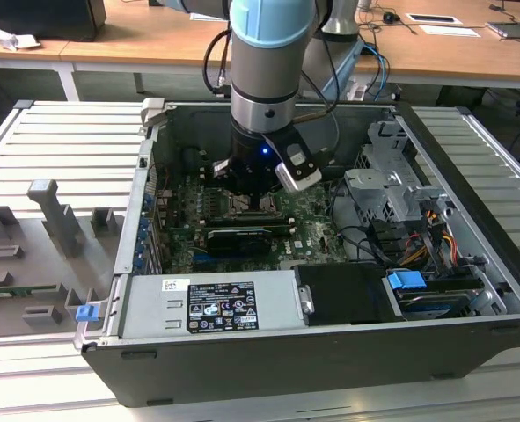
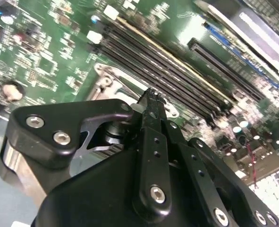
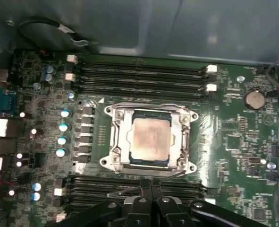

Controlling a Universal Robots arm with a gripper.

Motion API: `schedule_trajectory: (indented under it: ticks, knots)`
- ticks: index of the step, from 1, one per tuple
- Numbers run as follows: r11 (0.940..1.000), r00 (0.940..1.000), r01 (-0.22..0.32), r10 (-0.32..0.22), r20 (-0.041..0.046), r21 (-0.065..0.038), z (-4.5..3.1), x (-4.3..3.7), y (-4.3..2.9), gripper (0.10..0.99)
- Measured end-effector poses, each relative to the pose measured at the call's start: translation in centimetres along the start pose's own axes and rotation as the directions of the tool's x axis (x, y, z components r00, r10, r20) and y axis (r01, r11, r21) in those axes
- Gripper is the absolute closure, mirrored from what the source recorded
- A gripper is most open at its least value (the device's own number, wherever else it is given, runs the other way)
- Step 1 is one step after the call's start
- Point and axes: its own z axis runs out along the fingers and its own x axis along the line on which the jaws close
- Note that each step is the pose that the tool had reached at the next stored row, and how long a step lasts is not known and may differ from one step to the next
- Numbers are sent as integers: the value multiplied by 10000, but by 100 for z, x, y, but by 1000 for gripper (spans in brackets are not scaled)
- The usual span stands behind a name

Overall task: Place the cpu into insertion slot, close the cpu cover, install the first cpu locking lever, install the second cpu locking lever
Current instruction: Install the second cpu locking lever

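Down inside the open computer case (image 1: 268,352), gripper (image 2: 151,97) hanging low over the green motherboard (image 3: 224,123), just beside the socket area. In the first wrist view, cpu (image 3: 151,140) lying flat in the insertion slot (image 3: 125,161), pale metal top showing through the window of the cpu cover (image 3: 150,112), which looks folded down over it. Locking levers hard to pick out along the frame; cannot tell whether either is hooked home. Long black memory slots (image 3: 139,75) running on both sides of the socket, close by.

Fingers (image 2: 153,118) looking pressed together to a narrow tip in the second wrist view, nothing seen between them, apparently holding nothing. Tip poised by the middle of the socket frame's near edge.

Risks from here, as a judgement: tip sliding off thin springy metal and striking the board or the memory slots alongside; a lever left only half caught springing back up; pressing down on the cover off-centre and loading the chip unevenly. Little room to work, so a small sideways error could scrape neighbouring parts.

Pose: in the exterior view, arm (image 1: 268,53) coming almost straight down from above into the case, wrist vertical, blue-grey joint on top, tool buried near the middle of the board. Grey fixture blocks (image 1: 57,220) sitting on the ribbed desk (image 1: 57,141) toward the exterior view's left, well apart from the work.
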Motion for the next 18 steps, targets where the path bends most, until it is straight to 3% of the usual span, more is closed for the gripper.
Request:
schedule_trajectory:
  ticks: [3,8,9,12,18]
  knots:
    - [10000,10000,-1,1,1,-1,41,131,4,980]
    - [10000,10000,-1,1,3,-14,136,175,-3,980]
    - [10000,10000,5,-5,52,-37,144,187,-6,980]
    - [9994,9999,13,-7,160,-343,163,231,-42,980]
    - [9987,9997,26,-13,261,-516,186,337,-67,980]
